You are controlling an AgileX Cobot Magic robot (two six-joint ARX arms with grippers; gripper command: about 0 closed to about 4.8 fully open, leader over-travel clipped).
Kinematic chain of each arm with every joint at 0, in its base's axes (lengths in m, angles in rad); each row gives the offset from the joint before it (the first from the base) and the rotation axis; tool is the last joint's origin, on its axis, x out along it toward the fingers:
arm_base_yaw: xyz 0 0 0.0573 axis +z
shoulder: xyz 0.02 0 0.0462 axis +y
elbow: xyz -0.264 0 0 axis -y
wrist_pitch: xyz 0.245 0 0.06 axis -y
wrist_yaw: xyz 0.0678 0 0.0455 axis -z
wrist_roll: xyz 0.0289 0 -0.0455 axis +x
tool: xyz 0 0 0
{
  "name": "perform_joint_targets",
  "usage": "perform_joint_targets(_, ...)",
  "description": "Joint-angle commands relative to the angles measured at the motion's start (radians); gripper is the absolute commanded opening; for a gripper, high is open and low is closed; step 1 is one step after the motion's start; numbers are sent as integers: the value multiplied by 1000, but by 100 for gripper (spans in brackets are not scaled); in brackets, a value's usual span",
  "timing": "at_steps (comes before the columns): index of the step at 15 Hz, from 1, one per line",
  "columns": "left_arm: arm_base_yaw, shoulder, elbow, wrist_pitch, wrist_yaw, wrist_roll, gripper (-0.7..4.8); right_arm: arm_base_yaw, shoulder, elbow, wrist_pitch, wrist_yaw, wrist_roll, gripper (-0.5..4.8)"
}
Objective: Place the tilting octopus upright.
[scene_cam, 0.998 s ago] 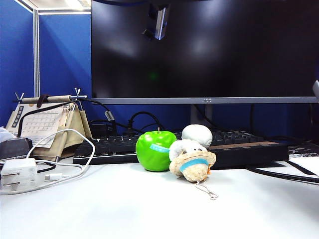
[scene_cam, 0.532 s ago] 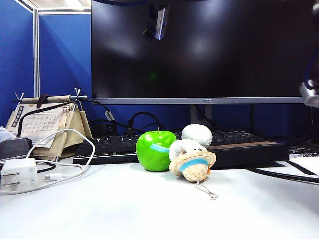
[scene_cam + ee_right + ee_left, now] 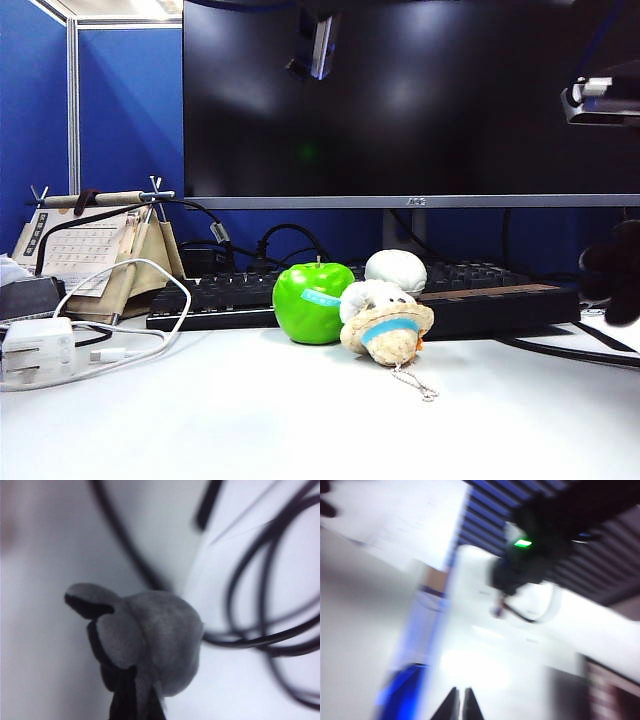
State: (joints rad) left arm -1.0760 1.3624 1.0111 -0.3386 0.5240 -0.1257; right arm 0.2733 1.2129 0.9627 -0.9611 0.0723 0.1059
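Observation:
The tilting octopus is a grey plush with stubby legs. In the right wrist view it hangs above the white table, pinched between the dark fingers of my right gripper, which is shut on it. In the exterior view it shows as a dark fuzzy lump at the right edge, a little above the table and under the right arm's wrist. Its eyes and keyring are hidden. My left gripper is shut on nothing; its view is blurred and shows the white table.
A green apple, a beige plush with a blue band and a white ball sit mid-table before a keyboard and monitor. Black cables lie under the right gripper. A charger lies far left.
The right arm has come into the exterior view at the right edge and its wrist has risen. The dark plush lump now hangs below it, lifted off the table.

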Motion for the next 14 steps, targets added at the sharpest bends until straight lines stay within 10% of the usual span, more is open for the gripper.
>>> perform_joint_targets(1, 1, -2, 3, 27, -243, 25, 26, 0, -4, 2, 48, 105, -32, -6)
perform_joint_targets(5, 1, 3, 3, 106, -515, 196, 26, 0, -3, 2, 144, 211, -105, -6)
perform_joint_targets(14, 1, 5, 3, 160, -517, 257, 26, 0, 249, 0, 284, 396, -267, -6)
